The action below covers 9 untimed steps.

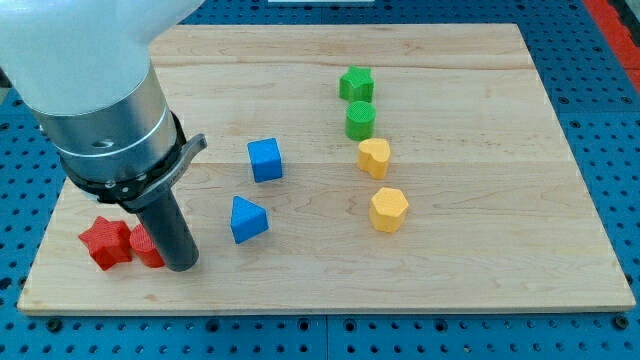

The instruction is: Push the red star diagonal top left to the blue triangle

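The red star (105, 242) lies near the board's lower left corner. A second red block (144, 247) sits touching its right side, partly hidden by my rod. My tip (181, 266) rests on the board just right of that second red block. The blue triangle (247, 219) lies to the right of my tip and slightly above it, apart from it. The red star is left of the blue triangle and a little below it.
A blue cube (265, 159) lies above the triangle. A green star (355, 83) and a green cylinder (360, 120) stand at the upper middle. A yellow heart (374, 157) and a yellow hexagon (388, 209) lie below them. The wooden board (480, 250) ends close to the red blocks.
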Available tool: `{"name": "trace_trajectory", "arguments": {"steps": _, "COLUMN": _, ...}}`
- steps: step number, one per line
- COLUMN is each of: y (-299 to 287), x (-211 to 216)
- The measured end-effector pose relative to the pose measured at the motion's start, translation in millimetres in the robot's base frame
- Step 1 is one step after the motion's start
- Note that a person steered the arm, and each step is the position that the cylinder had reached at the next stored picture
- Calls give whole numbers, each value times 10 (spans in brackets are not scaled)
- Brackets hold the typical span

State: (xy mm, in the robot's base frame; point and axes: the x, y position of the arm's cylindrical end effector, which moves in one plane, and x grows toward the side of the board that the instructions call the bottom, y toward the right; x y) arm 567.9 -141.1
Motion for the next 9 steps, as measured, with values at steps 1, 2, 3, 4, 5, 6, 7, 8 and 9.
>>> {"name": "trace_trajectory", "arguments": {"steps": 1, "y": 0, "x": 33}}
{"name": "trace_trajectory", "arguments": {"steps": 2, "y": -250, "x": 187}}
{"name": "trace_trajectory", "arguments": {"steps": 3, "y": -706, "x": 163}}
{"name": "trace_trajectory", "arguments": {"steps": 4, "y": -1239, "x": -382}}
{"name": "trace_trajectory", "arguments": {"steps": 5, "y": -1356, "x": -723}}
{"name": "trace_trajectory", "arguments": {"steps": 6, "y": -1159, "x": -817}}
{"name": "trace_trajectory", "arguments": {"steps": 7, "y": -1447, "x": -647}}
{"name": "trace_trajectory", "arguments": {"steps": 8, "y": -941, "x": -697}}
{"name": "trace_trajectory", "arguments": {"steps": 9, "y": -695, "x": -986}}
